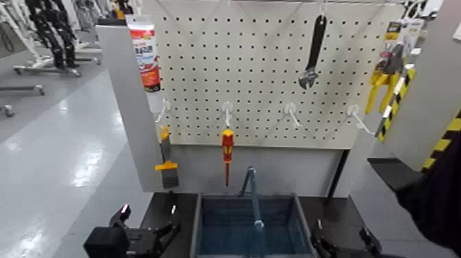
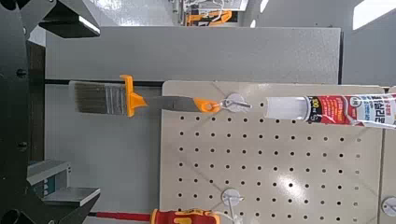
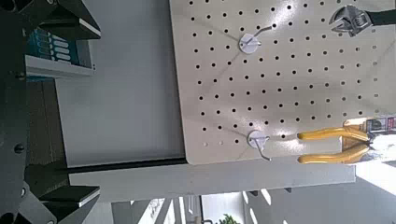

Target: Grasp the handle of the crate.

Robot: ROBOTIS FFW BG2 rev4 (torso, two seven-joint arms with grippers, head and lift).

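Two black grippers stand nearest, one on each side of the blue-grey crate (image 1: pixel 199 226); the left gripper (image 1: pixel 151 218) is at the left edge of the dark desk (image 1: pixel 162 206), and its fingers are apart with nothing between them; the right gripper (image 1: pixel 341 232) is over the right part of the desk, its fingers also apart and empty. Between them the crate sits around the middle of the desk, reaching toward the far edge, its open top showing a blue inside; the thin blue-grey handle (image 1: pixel 255 199) is raised and arches over the middle of the crate, clear of both grippers. Beyond the far edge of the desk rises a pale pegboard (image 1: pixel 261 82) with white hooks; a red and yellow screwdriver (image 1: pixel 228 147) hangs from a hook near its bottom edge, behind the crate; a brush with orange parts (image 1: pixel 169 165) hangs at its lower left corner; a red and white tube (image 1: pixel 145 58) hangs above that, along the left edge; a black-handled adjustable wrench (image 1: pixel 313 55) hangs near the top edge, right of the middle; yellow-handled pliers (image 1: pixel 386 75) hang by the right edge. Farthest off, at the left, black machines (image 1: pixel 55 31) on wheeled stands occupy a shiny grey floor (image 1: pixel 62 137).
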